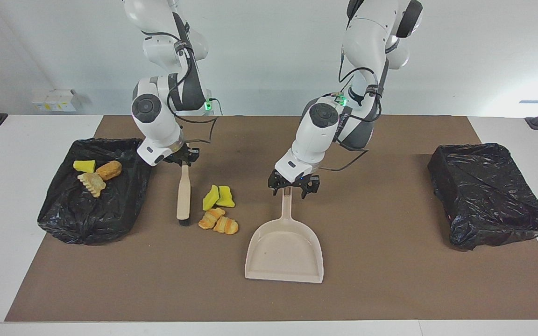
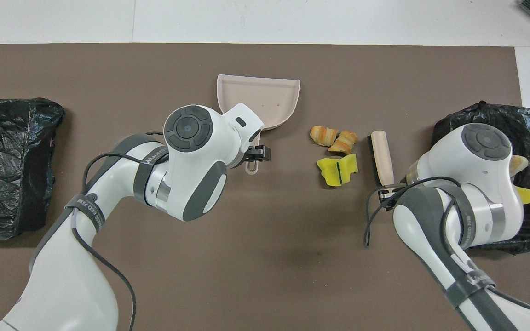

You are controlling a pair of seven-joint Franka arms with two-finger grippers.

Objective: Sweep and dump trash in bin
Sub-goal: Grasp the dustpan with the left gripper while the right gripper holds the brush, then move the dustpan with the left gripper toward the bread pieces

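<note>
Trash: two yellow sponge chunks (image 1: pixel 218 197) and two golden bread pieces (image 1: pixel 218 222) lie loose on the brown mat (image 1: pixel 371 280), between the brush and the dustpan; more scraps sit in the black-lined bin (image 1: pixel 92 189) at the right arm's end of the table.
Brush: the brush (image 1: pixel 184 196) is held just beside the pile, roughly level above the mat, its handle top clamped in the closed right gripper (image 1: pixel 184 157).
Dustpan: the beige dustpan (image 1: pixel 285 249) rests flat, its mouth pointing away from the robots and its handle toward them.
Left gripper: the left gripper (image 1: pixel 290 186) hovers at the handle's tip, jaws spread wide, not yet gripping.
Second bin: another lined bin (image 1: pixel 488 193) sits at the left arm's end.
Risk, pan: the mouth does not face the pile; a sideways sweep likely hits the pan's side wall.
Risk, grip: closing at the handle's very tip may let the pan pivot or slip.
Risk, sponge: the light chunks may tumble past the bristles.
</note>
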